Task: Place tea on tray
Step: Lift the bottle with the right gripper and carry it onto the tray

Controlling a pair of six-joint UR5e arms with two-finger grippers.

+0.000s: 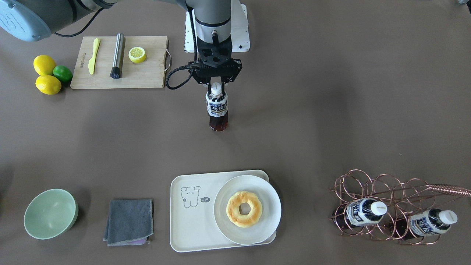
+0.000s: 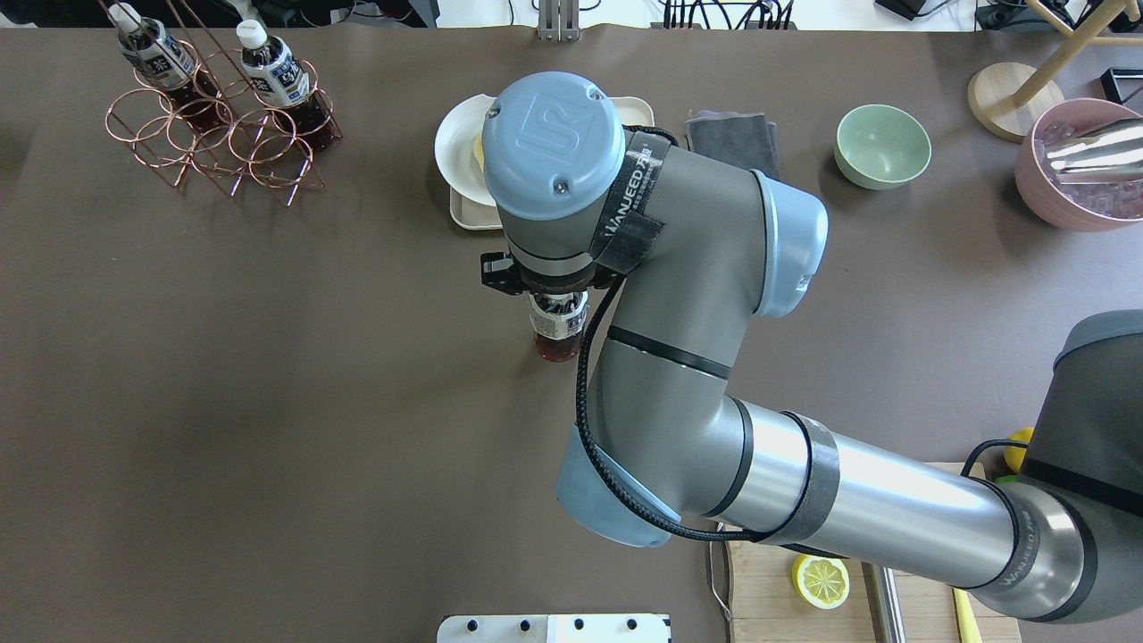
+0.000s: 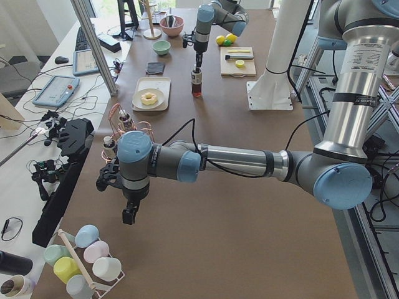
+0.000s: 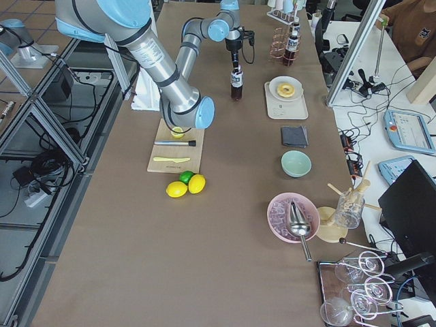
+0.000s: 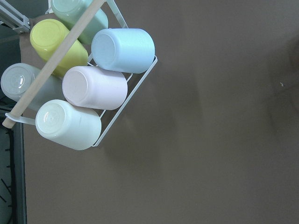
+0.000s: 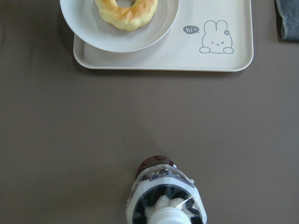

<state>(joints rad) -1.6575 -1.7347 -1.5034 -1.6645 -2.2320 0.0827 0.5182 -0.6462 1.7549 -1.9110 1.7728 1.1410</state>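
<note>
The tea is a small upright bottle of dark liquid with a white cap, mid-table. My right gripper comes straight down on it and is shut on its cap. It also shows low in the right wrist view. I cannot tell whether its base touches the table. The cream tray with the cartoon drawing lies apart from the bottle, on the operators' side, and across the top of the right wrist view. My left gripper shows only in the exterior left view, far from the tray, and it is empty, but I cannot tell whether it is open or shut.
A white plate with a doughnut covers half the tray. A copper wire rack holds two alike bottles. A grey cloth, green bowl, cutting board and lemons are around. Cups on a rack lie by the left wrist.
</note>
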